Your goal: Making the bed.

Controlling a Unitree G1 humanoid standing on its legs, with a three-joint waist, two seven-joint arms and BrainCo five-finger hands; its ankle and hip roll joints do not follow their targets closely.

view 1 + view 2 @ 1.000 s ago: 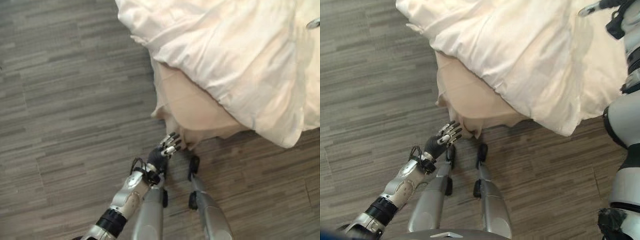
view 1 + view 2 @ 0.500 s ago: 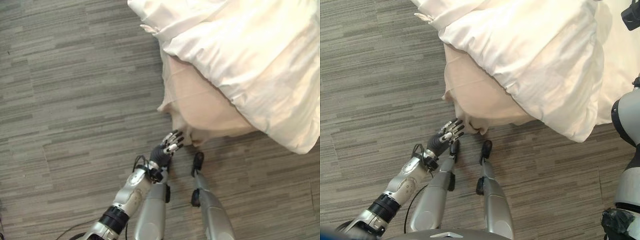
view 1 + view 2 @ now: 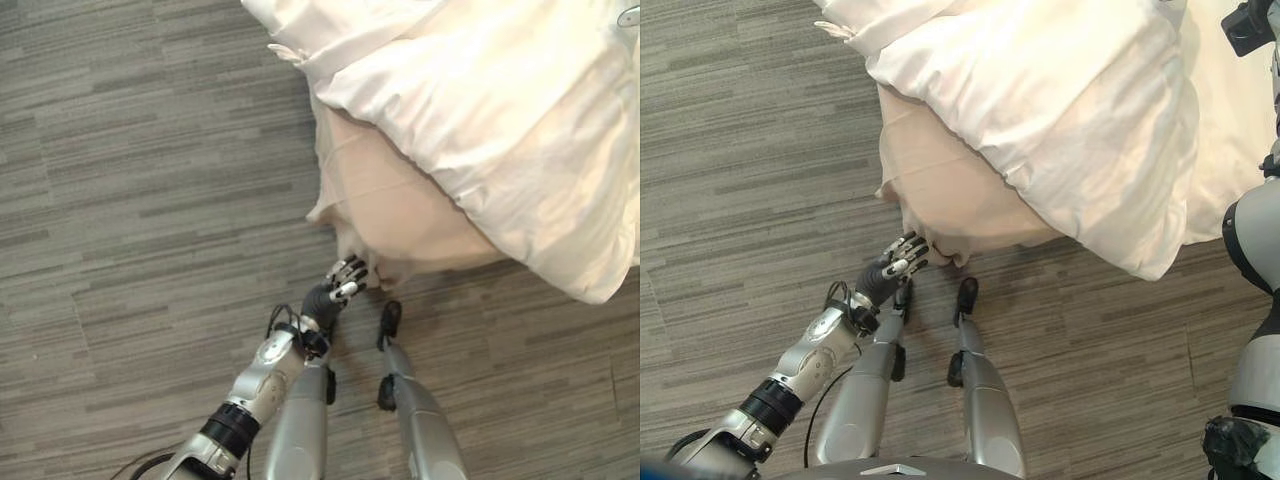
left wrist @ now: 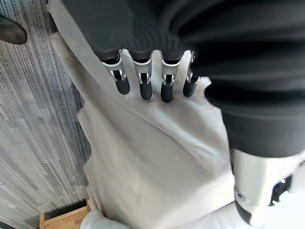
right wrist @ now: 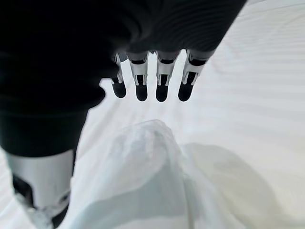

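Your left hand [image 3: 898, 262] hangs low at the corner of the bed [image 3: 940, 190], fingers straight and slightly spread, holding nothing. Its tips are just beside the lowest fold of the cream bed skirt [image 3: 390, 205] that drapes over that corner, and the left wrist view shows the fingers [image 4: 142, 81] pointing at that same pale cloth without closing on it. The white duvet [image 3: 1060, 110] lies rumpled above, its edge sagging over the side of the bed and overhanging the skirt.

Your right hand [image 5: 157, 78] hovers over the white bedding, fingers extended and relaxed, empty as well, with a raised fold of the duvet [image 5: 143, 152] just below it.

The step in hand looks like taking hold of the duvet with your right hand, so bring that hand down until the fabric sits between thumb and fingers, then curl firmly; thin cloth slips from a shallow pinch. Pull slowly so that the duvet does not slide to the wood-pattern floor [image 3: 150, 200].
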